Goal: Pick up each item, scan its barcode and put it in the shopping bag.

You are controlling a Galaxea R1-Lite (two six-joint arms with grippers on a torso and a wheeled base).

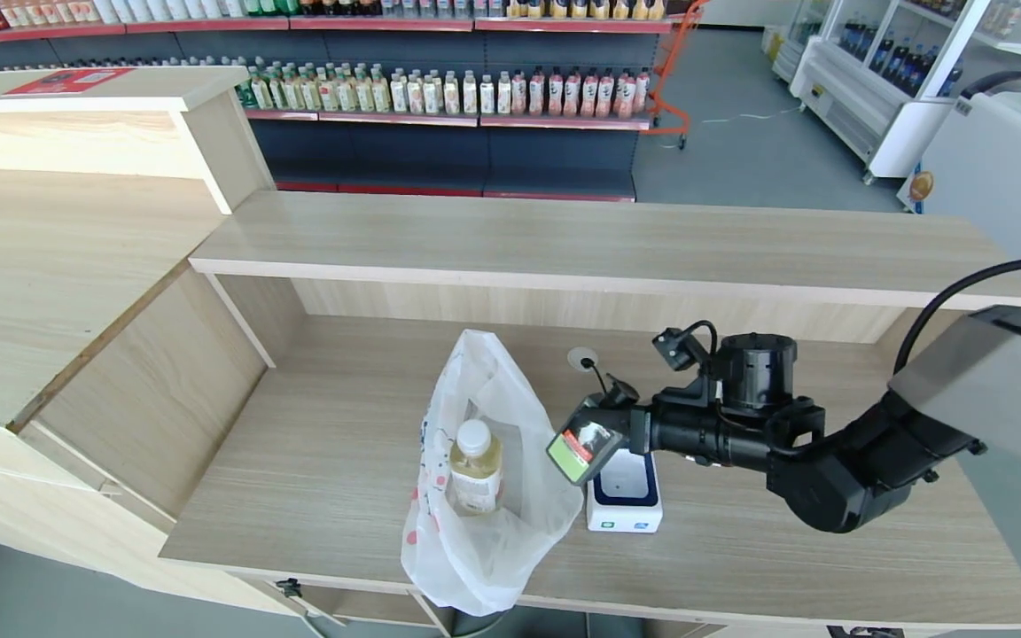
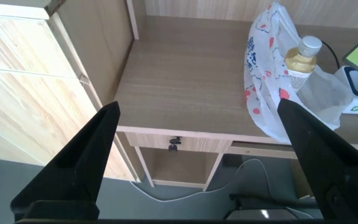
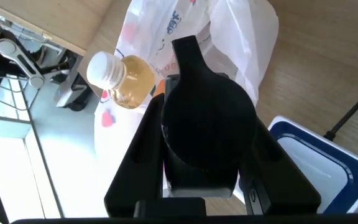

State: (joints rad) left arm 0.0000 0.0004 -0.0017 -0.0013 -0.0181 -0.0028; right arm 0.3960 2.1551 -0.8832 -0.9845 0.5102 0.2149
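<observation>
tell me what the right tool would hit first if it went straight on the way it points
Likely the shopping bag: the right tool, holding a dark item, points at its near wall, with the bottle just behind. Depth is unclear.

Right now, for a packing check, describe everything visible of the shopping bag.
The shopping bag is thin, translucent white plastic with red and blue print, standing open on the wooden counter, its bottom sagging over the front edge. A white-capped bottle of pale yellow drink stands upright inside. The scanner sits beside it; the right gripper holds a dark item near its mouth.
</observation>
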